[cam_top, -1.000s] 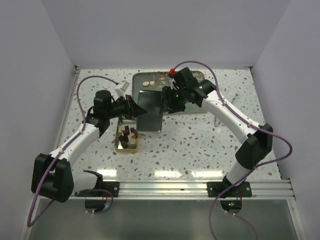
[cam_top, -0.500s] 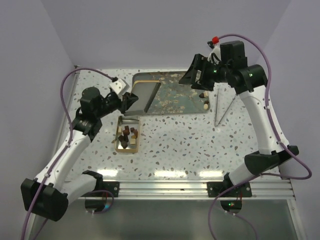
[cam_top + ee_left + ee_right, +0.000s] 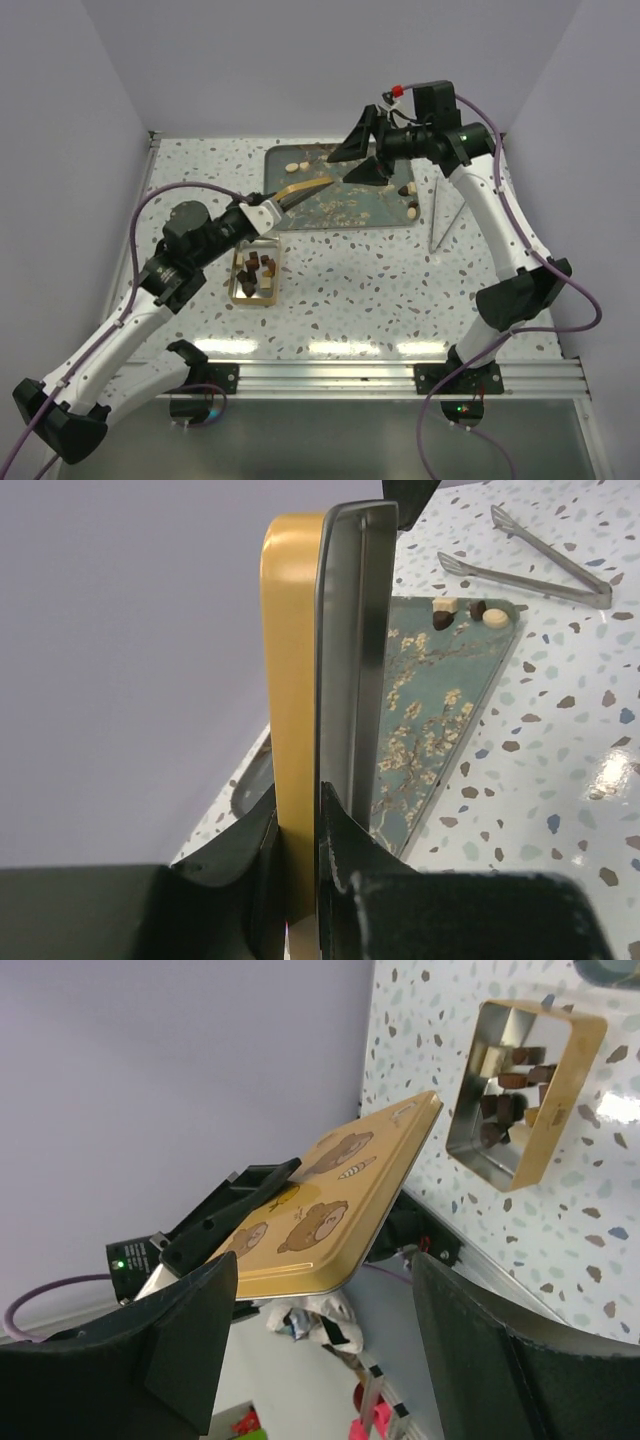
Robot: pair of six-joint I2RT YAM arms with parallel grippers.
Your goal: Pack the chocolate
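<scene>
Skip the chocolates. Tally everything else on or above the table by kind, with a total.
Tin base: 1
Tin lid: 1
Tray: 1
Tongs: 1
Total: 4

White terrazzo tabletop, flecked grey-brown, walled on three sides. Flat on it toward the far edge, a teal tray with pale blossom print, rectangular. Just off the tray's near-left corner and not touching it, an open gold tin, long side running front to back. Right of the tray's right edge, near but apart, metal tongs, arms spread toward the far side, joined end nearest.
</scene>
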